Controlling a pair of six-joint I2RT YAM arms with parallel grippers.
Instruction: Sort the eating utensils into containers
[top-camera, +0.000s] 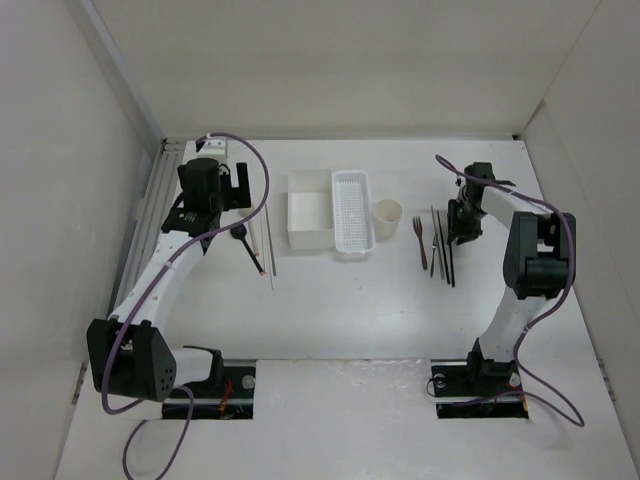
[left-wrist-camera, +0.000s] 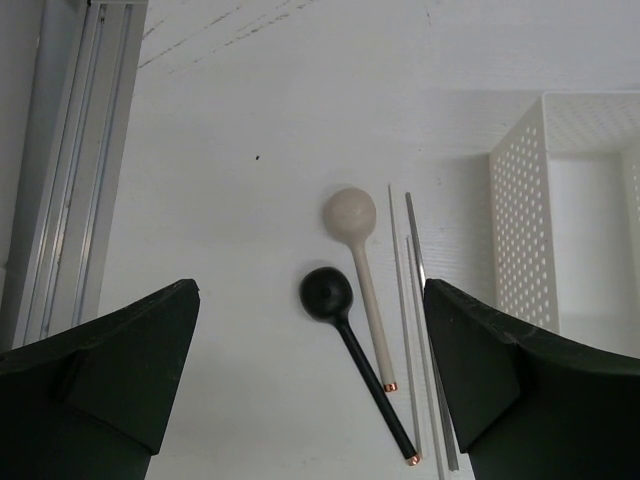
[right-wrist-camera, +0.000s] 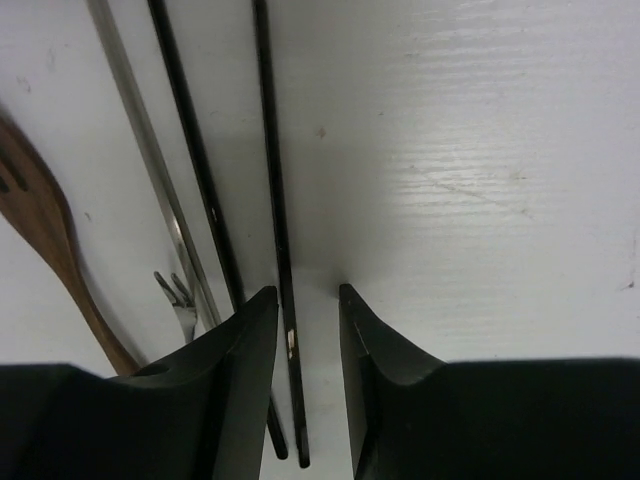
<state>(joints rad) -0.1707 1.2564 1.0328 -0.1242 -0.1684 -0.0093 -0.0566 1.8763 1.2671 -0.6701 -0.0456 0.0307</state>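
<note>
On the right-hand side of the table: chopstick pick-up, grasp not yet made
Right gripper (right-wrist-camera: 307, 290) sits low at the surface, jaws narrowed but not clamped, straddling one black chopstick (right-wrist-camera: 270, 150); a second dark chopstick (right-wrist-camera: 190, 150) and a brown fork (right-wrist-camera: 50, 240) lie just beside it. The next move calls for closing on that single stick only, then lifting clear. Left gripper (left-wrist-camera: 310, 287) hangs spread wide above the black spoon (left-wrist-camera: 365, 368) and beige spoon (left-wrist-camera: 350, 215). Farther back, the white box (top-camera: 310, 238), perforated tray (top-camera: 352, 252) and cup (top-camera: 388, 220) appear to hold no utensils

Spoons (left-wrist-camera: 330, 293) left of box (top-camera: 310, 210), tray (top-camera: 352, 212), cup (top-camera: 388, 213); fork (top-camera: 420, 242), chopsticks (right-wrist-camera: 274, 180) right.
</note>
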